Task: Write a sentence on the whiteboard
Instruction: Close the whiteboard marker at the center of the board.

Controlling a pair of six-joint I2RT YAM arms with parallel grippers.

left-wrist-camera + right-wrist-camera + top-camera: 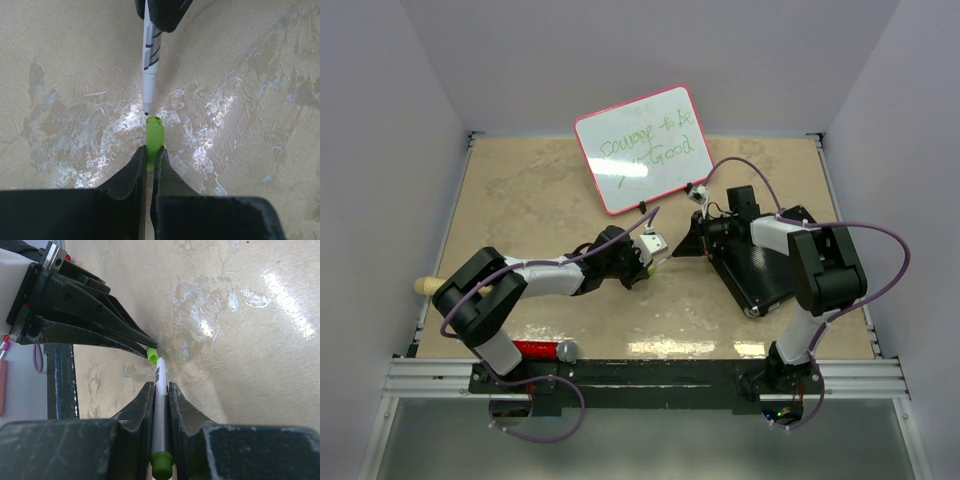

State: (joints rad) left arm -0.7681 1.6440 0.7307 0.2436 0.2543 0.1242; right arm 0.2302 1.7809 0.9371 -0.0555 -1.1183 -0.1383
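- The rectangular, glossy white whiteboard [642, 150] with a thin red rim is propped at a tilt at the far middle of the beige table [520, 200], just beyond both pincers. Green handwriting is already spread across it.
- The left gripper [152, 150] is clamped on a short lime-green plastic marker cap [154, 131], whose open mouth is turned away from the fingers.
- The right gripper [160, 387] is closed around a slim white marker [160, 372] with black print and a green tail, its tip outward.
- The two pincers are set nose to nose at mid-table, about equally near the board's lower edge.
- The long axes of marker and cap lie almost in one line. The tip is held just outside the cap's mouth, not yet in it, and in the left wrist view it sits slightly left of the mouth's centre.
- Capping is judged to be the step in hand: a small sideways correction, then a straight push along the shared axis, would be called for.
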